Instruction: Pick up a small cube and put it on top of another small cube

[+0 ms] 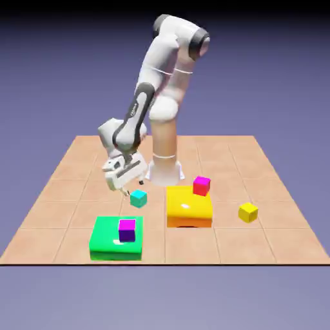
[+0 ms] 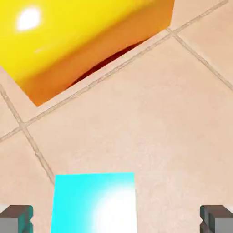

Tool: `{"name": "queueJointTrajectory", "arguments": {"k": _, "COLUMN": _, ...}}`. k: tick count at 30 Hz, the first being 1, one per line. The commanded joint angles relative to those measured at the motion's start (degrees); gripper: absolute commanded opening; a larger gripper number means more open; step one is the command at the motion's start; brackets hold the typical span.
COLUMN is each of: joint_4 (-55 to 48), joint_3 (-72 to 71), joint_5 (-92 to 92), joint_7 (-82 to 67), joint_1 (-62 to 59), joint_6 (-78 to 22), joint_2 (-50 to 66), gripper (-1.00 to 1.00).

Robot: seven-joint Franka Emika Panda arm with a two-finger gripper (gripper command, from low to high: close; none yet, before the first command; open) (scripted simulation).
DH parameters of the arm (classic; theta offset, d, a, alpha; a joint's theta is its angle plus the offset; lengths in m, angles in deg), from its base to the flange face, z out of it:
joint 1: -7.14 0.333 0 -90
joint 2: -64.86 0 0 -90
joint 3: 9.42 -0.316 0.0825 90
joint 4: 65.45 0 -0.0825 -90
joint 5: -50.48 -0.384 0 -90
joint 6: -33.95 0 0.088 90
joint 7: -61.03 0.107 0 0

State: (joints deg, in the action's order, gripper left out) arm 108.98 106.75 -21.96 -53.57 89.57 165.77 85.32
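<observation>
You've got the white arm's two-finger gripper (image 1: 127,187) hanging jaws wide apart, holding nothing, just above-left of the small plain teal cube (image 1: 138,198) at frame centre-left on the tan tiled table (image 1: 64,193). Small plain yellow cube (image 1: 248,212) sits well apart, right side. Large flat yellow-and-orange block (image 1: 189,206) lies between them.

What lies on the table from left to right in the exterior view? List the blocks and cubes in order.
Green flat block with the purple cube on it → teal cube → yellow-and-orange block with the magenta cube at its back right corner → small yellow cube.
</observation>
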Motion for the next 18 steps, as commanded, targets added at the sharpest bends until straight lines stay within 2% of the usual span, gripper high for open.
{"name": "queueJointTrajectory", "arguments": {"k": 1, "joint_4": 0.55, "joint_3": 1.82, "joint_5": -0.15, "joint_7": -1.84, "joint_1": 0.2, "joint_6": -0.87, "joint_2": 0.41, "gripper": 0.0}}
{"name": "queueJointTrajectory", "arguments": {"k": 3, "joint_4": 0.99, "joint_3": 3.82, "joint_5": -0.04, "joint_7": -2.4, "joint_1": -0.31, "joint_6": -0.86, "joint_2": 0.23, "gripper": 0.0}}
{"name": "queueJointTrajectory", "arguments": {"k": 18, "joint_4": -3.19, "joint_3": 5.33, "joint_5": -4.37, "joint_7": -11.62, "joint_1": 0.6, "joint_6": 27.82, "joint_2": -30.89, "gripper": 0.0}}
